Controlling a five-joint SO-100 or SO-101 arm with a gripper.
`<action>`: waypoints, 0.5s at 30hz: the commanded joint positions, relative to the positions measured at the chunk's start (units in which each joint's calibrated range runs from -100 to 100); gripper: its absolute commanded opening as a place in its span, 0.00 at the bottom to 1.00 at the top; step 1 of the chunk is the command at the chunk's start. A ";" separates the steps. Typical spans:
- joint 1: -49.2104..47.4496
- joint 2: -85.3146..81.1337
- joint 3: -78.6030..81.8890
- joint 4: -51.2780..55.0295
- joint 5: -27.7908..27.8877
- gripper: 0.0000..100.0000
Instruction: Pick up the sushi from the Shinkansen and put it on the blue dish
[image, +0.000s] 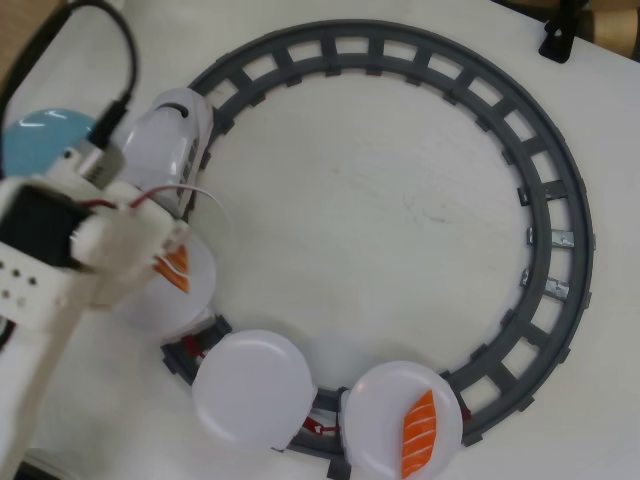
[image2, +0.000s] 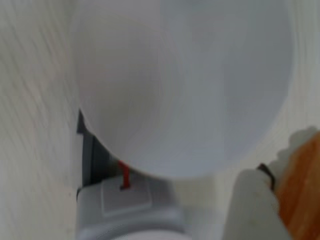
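Observation:
In the overhead view my white gripper (image: 165, 260) reaches in from the left over the first white plate (image: 190, 300) behind the Shinkansen (image: 175, 130). The sushi (image: 177, 268), orange with thin stripes, pokes out from the gripper tip. In the wrist view the sushi (image2: 302, 192) sits large and blurred against a white finger (image2: 250, 205), nearer the lens than the bare white plate (image2: 180, 85), so the gripper (image2: 282, 200) looks shut on it. The blue dish (image: 40, 140) lies at the far left, partly covered by the arm.
The grey circular track (image: 560, 240) rings the table. Two more white plates ride the train: a bare one (image: 250, 388) and one (image: 380, 400) carrying a vivid orange salmon piece (image: 420, 433). A black cable (image: 125, 60) loops at the top left.

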 joint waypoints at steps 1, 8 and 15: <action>-10.13 -0.31 -2.73 -1.36 0.29 0.11; -18.23 -0.23 1.87 -8.66 1.86 0.11; -18.32 -0.23 12.33 -19.45 5.15 0.11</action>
